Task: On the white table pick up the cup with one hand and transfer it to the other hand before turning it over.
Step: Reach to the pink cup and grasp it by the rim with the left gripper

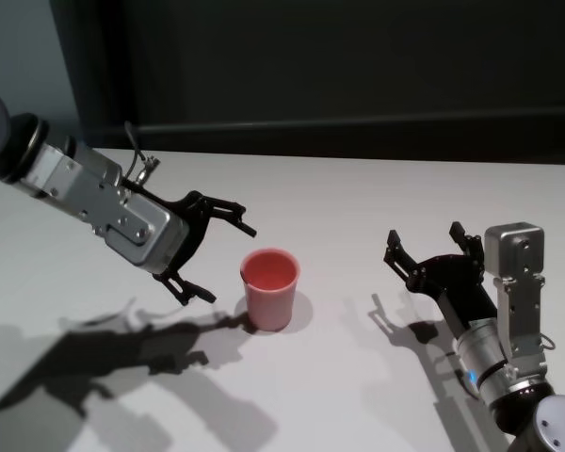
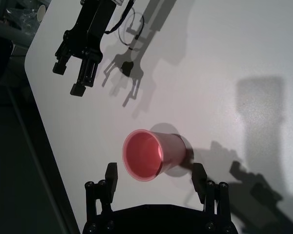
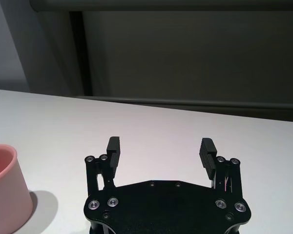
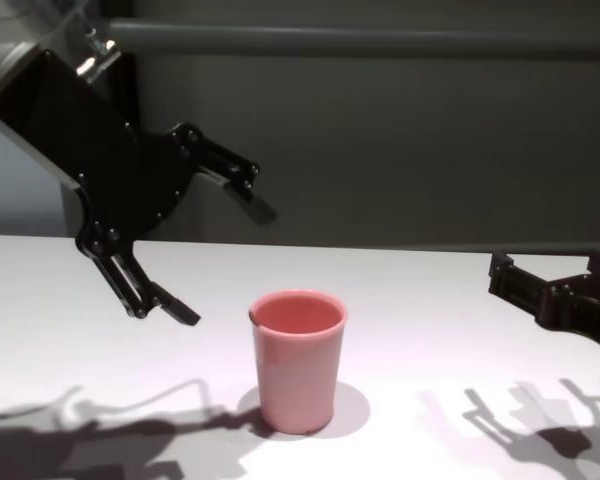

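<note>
The salmon-pink cup stands upright, mouth up, near the middle of the white table. My left gripper hovers just left of the cup, tilted down toward it and open, with nothing between its fingers. In the left wrist view the cup lies just ahead of the two spread fingertips. In the chest view the left gripper hangs above and to the left of the cup. My right gripper rests low to the right of the cup, open and empty, well apart from it.
A dark wall runs behind the table's far edge. The left wrist view shows the table's curved edge with dark floor beyond. Arm shadows fall on the tabletop in front of the cup.
</note>
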Robot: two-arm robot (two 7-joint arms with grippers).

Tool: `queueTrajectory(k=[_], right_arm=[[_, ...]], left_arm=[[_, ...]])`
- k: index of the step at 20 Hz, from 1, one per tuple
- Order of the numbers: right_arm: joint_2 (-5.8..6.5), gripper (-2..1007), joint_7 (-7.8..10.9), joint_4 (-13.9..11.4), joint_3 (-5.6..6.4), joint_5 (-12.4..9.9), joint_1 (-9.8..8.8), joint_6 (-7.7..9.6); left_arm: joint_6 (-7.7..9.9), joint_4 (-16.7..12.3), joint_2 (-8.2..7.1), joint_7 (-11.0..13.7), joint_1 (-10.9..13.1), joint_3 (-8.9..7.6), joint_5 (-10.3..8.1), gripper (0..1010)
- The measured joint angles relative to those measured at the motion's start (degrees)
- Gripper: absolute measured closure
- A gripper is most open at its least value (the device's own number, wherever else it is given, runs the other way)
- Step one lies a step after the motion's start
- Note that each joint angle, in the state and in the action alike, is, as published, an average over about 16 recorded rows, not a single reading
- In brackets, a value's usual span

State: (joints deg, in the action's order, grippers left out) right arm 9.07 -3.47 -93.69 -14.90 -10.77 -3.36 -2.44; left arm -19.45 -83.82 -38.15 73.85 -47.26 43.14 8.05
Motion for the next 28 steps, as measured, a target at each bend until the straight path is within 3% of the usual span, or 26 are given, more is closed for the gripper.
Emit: queueTrajectory(k=[17,28], right_arm=[[0.00,3,0.00,0.0,0.00,0.0,0.00,0.00],[0.00,3,0.00,0.0,0.00,0.0,0.00,0.00]], left_arm=[[-3.42,5.0,3.15,5.7,-5.7,5.51,0.00,9],[-5.17,7.9,4.86,5.6,-8.3,8.92,3.23,10]])
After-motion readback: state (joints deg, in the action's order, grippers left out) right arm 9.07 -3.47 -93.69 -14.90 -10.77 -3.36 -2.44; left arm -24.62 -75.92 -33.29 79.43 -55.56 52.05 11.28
